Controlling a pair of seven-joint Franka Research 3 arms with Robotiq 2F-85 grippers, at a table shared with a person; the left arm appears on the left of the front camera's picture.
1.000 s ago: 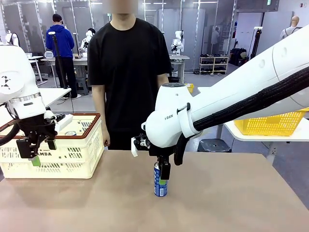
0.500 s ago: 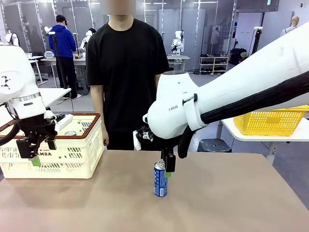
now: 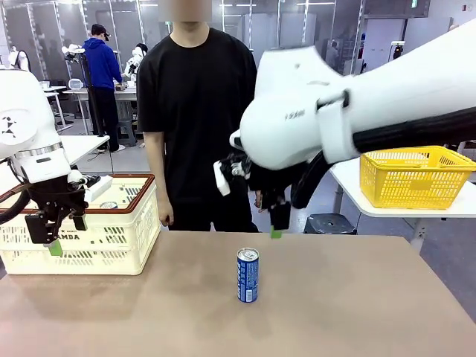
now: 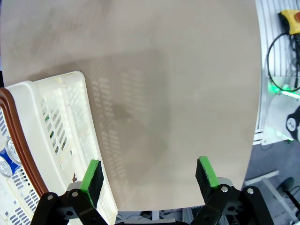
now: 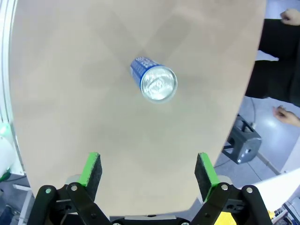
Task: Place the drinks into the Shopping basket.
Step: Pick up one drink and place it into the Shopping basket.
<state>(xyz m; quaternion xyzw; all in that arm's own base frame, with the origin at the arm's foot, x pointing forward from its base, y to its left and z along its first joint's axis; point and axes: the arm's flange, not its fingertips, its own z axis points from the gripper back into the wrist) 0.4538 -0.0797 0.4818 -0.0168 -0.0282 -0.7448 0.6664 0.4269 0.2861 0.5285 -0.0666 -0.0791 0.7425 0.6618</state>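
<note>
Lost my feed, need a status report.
Both grippers open, empty: left, right. Blue can upright mid-table. Shopping basket far left. Path clear.

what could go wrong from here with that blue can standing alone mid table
The blue can stands upright and unheld on the table, with the right gripper open above and beyond it; a descent that is off-centre could clip its silver top and tip it, and a slim can would likely roll. The left gripper hangs open close in front of the Shopping basket, so a swing of that arm might bump the basket wall.
</note>
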